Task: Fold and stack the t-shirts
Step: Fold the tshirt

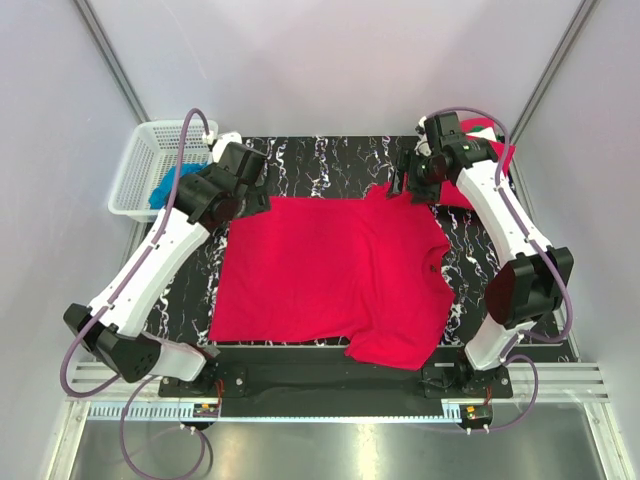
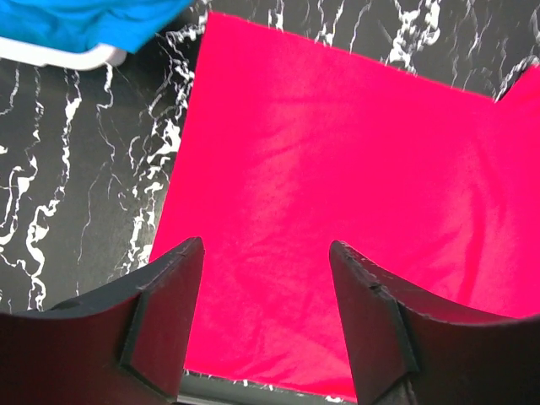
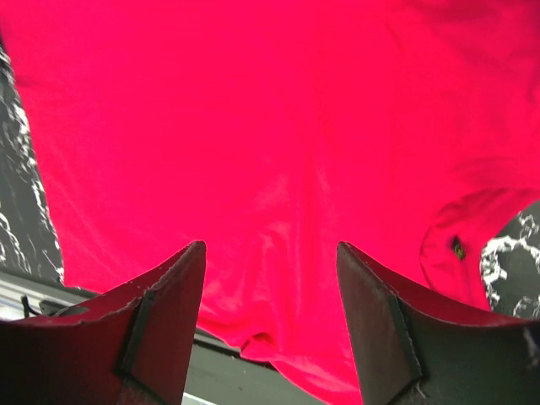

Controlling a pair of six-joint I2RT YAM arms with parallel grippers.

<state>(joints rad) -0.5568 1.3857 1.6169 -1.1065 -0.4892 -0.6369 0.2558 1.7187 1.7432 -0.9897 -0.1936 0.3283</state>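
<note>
One red t-shirt [image 1: 330, 270] lies spread flat on the black marbled mat [image 1: 320, 155], collar to the right, hem to the left. My left gripper [image 1: 260, 198] is open and empty above the shirt's far left corner; the left wrist view shows red cloth [image 2: 337, 169] between its fingers [image 2: 169, 312]. My right gripper [image 1: 404, 184] is open and empty above the far sleeve; the right wrist view shows the shirt [image 3: 253, 126] and its collar label [image 3: 456, 245]. More red cloth [image 1: 492, 148] lies at the far right, behind the right arm.
A white basket [image 1: 135, 165] with blue cloth [image 1: 160, 192] stands off the mat's far left corner; its rim [image 2: 51, 55] shows in the left wrist view. The shirt's near sleeve [image 1: 390, 350] hangs over the mat's front edge. Grey walls enclose the table.
</note>
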